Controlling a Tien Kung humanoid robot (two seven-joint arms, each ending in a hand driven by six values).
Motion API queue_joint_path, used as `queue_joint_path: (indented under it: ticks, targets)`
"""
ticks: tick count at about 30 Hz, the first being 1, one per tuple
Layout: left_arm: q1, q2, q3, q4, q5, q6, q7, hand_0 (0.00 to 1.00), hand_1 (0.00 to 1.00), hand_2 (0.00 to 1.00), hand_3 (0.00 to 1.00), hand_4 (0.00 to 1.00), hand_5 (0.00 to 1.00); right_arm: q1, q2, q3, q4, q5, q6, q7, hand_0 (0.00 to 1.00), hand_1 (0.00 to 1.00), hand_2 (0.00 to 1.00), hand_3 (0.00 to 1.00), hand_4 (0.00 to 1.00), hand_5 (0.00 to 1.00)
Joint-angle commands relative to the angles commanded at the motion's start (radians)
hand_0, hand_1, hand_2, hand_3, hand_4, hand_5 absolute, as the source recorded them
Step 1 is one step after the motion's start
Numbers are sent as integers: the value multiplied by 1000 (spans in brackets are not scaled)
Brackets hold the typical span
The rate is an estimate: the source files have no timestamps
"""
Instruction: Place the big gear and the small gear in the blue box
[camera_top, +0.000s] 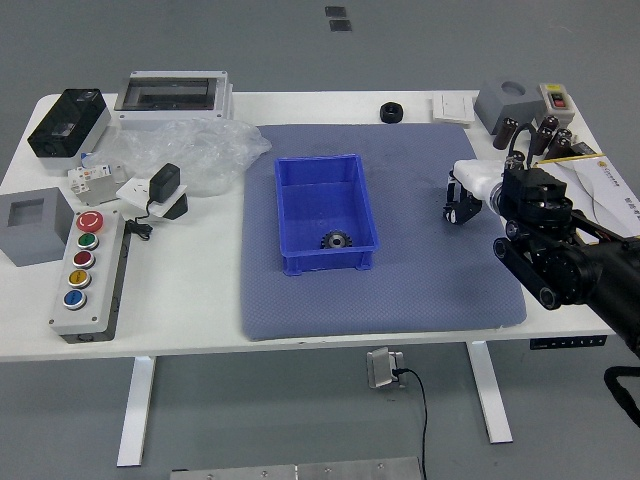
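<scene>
1 dark gear (336, 240) lies inside the blue box (312, 200), near its right corner closest to the robot. Over the blue mat (400, 290) on the desk (190, 310), the right hand (477, 184) hides its own underside, so I cannot tell whether it is open or closed on anything; its black arm (590, 278) is cut off at the picture's right edge.

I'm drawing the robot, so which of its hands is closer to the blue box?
Right. The right hand is over the mat, off to the right of the blue box. The left hand isn't in the picture.
</scene>
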Motion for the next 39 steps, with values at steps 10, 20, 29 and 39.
queue_joint_path:
  ticks: [10, 20, 29, 39]
  targets:
    - [0, 5, -7, 0, 4, 0, 0, 827, 839, 836, 832, 508, 78, 1, -50, 17, 82, -12, 14, -13, 572, 397, 409, 446, 666, 117]
    - [4, 14, -18, 0, 12, 0, 1, 827, 839, 836, 832, 508, 78, -20, -129, 33, 294, -55, 37, -47, 578, 398, 405, 441, 658, 113]
    - [5, 18, -19, 0, 20, 0, 3, 827, 839, 836, 831, 507, 78, -9, -113, 13, 514, -41, 53, -65, 583, 402, 406, 441, 657, 107]
    - [7, 20, -8, 0, 26, -2, 5, 827, 839, 835, 831, 507, 77, 26, 13, -29, 567, -23, 56, -70, 587, 405, 409, 444, 659, 105]
